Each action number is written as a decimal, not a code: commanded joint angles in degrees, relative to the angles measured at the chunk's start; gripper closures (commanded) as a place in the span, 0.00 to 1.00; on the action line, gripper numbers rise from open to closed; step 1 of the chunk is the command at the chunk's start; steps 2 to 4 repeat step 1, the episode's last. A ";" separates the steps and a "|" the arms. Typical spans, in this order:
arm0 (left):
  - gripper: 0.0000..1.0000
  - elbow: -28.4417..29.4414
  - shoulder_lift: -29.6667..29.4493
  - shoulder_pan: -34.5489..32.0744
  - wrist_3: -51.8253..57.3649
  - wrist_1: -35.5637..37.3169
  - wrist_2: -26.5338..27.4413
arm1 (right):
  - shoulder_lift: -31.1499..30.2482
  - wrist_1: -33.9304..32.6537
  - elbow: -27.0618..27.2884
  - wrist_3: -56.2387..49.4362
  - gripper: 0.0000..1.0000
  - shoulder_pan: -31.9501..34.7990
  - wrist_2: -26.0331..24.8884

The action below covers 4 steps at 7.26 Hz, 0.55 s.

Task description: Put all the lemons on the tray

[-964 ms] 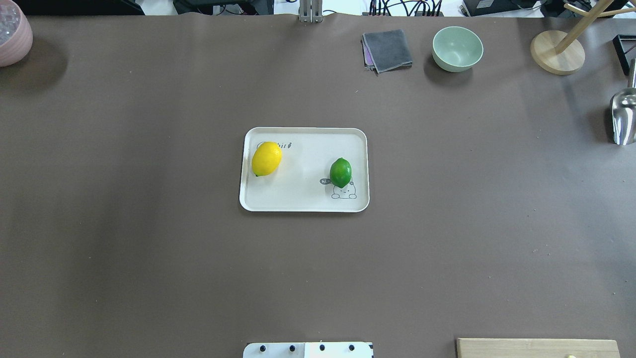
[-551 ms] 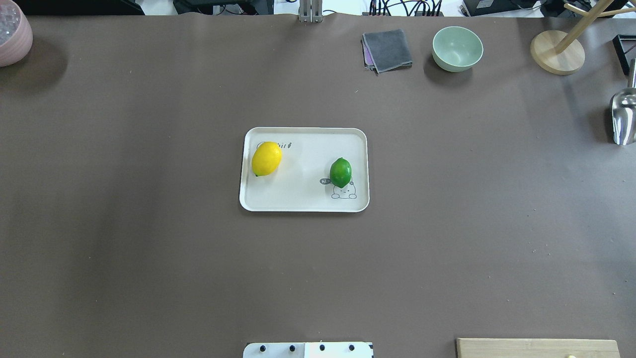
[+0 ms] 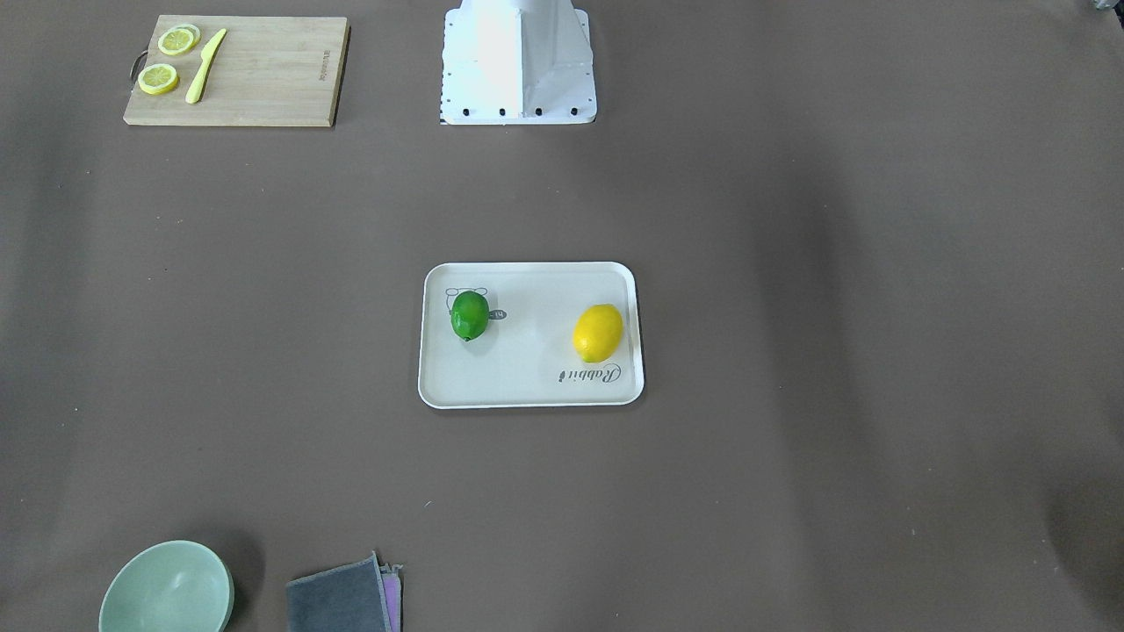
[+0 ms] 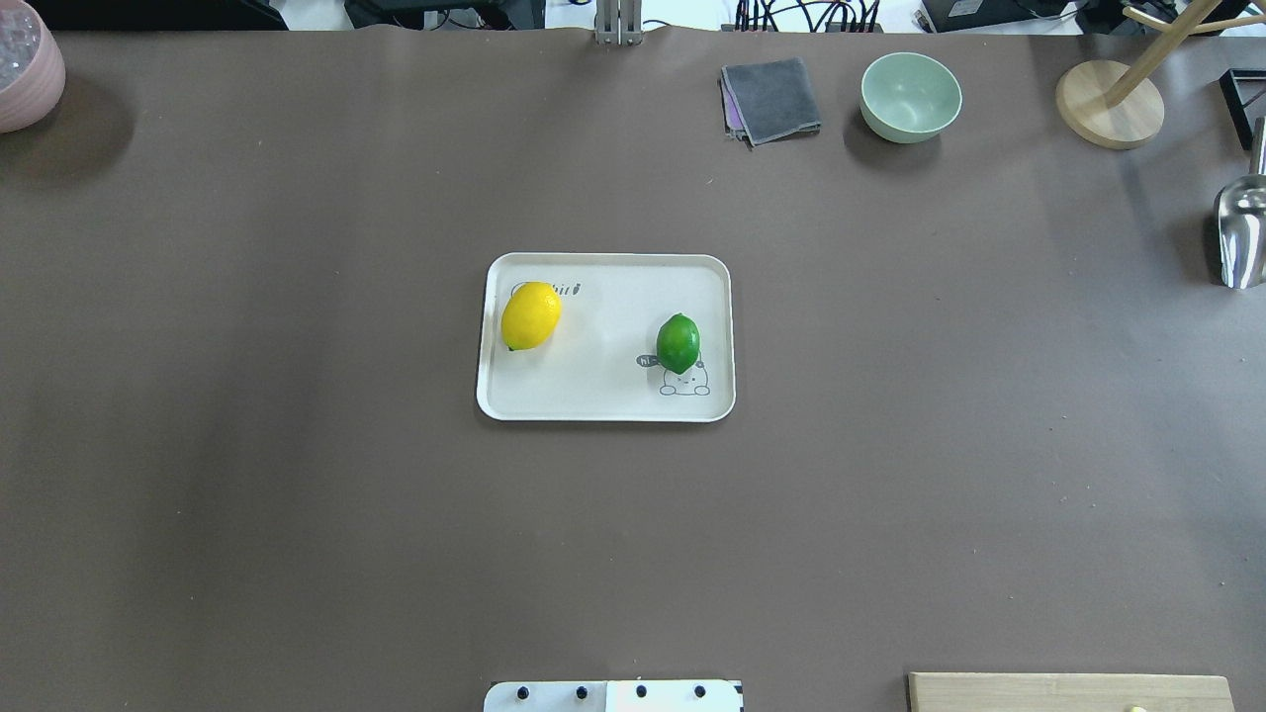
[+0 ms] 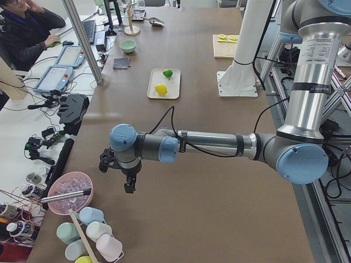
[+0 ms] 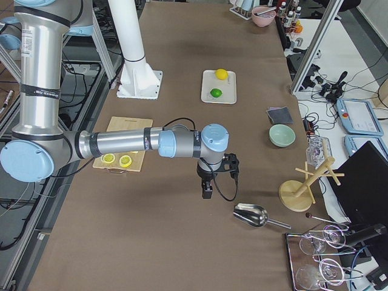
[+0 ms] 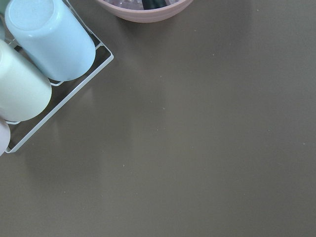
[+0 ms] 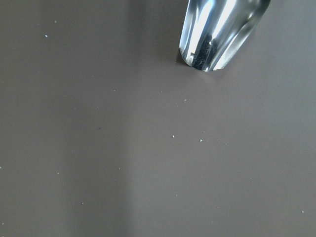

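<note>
The tray (image 4: 603,391) holds yellow lemon (image 4: 531,315) and green lemon (image 4: 678,343); left gripper (image 5: 129,188) and right gripper (image 6: 207,193): open or shut, cannot tell.

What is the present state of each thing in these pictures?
tray: flat, holding both lemons.
yellow lemon: lying on the tray.
green lemon: lying on the tray, apart from the yellow one.
green bowl: upright, empty.
grey cloth: folded.
metal scoop: lying on its side.
left gripper: away from the tray; open or shut, I cannot tell.
right gripper: near the scoop; open or shut, I cannot tell.
</note>
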 commanded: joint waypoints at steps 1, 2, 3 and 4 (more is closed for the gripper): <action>0.02 0.00 -0.04 0.08 0.03 -0.01 0.00 | -0.10 -0.08 -0.09 0.00 0.00 -0.06 -0.03; 0.02 0.00 -0.04 0.08 0.03 -0.01 0.00 | -0.10 -0.08 -0.09 0.00 0.00 -0.06 -0.03; 0.02 0.00 -0.04 0.08 0.03 -0.01 0.00 | -0.10 -0.08 -0.09 0.00 0.00 -0.06 -0.03; 0.02 0.00 -0.04 0.08 0.03 -0.01 0.00 | -0.10 -0.08 -0.09 0.00 0.00 -0.06 -0.03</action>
